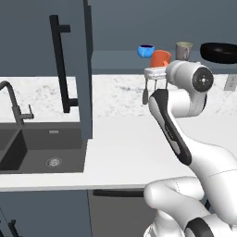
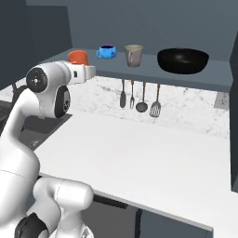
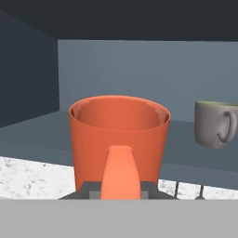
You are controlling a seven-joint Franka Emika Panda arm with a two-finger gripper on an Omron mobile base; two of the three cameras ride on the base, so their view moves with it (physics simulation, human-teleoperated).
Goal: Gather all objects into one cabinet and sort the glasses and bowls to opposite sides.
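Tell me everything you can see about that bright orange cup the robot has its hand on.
The bright orange cup is a smooth, matte-looking vessel, slightly wider at the rim than lower down, with a curved handle facing the hand camera. It stands upright and looks empty. It is at the left end of the open cabinet's shelf, left of the small blue mug. The gripper is shut on its handle; whether its base rests on the shelf cannot be told.

Arm (image 1: 178,134) stretched fwd & up, wrist level, claw (image 3: 120,188) clamped tight.
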